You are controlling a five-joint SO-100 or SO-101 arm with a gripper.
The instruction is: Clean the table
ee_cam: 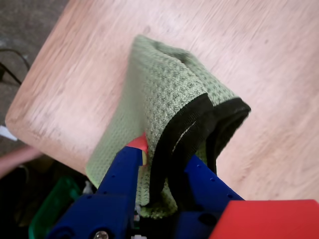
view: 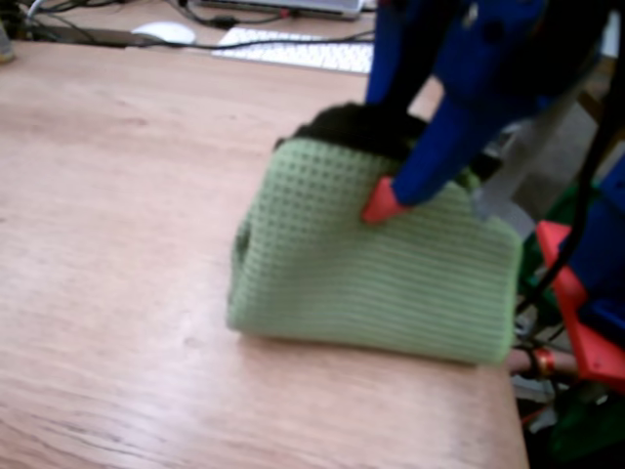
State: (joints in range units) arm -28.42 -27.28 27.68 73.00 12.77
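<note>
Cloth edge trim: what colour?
Black trim on the green cloth, clearest in the wrist view.

Fixed view: low, close, oblique across the table (view: 117, 195) toward 12 o'clock. Wrist view: steeply downward past the gripper (ee_cam: 164, 159) entering at 6 o'clock. Both share the green cloth (view: 371, 264).

- The cloth (view: 376, 269) lies on the table (view: 127, 244), near its right edge in the fixed view.
- The gripper (ee_cam: 159, 159) stands over the cloth, a fold of it between its jaws in the wrist view.
- A keyboard (view: 293, 47) and a mouse (view: 164, 32) lie behind the cloth, at the far edge of the fixed view.
- In the wrist view the table's rounded corner (ee_cam: 20, 117) lies left of the cloth.
</note>
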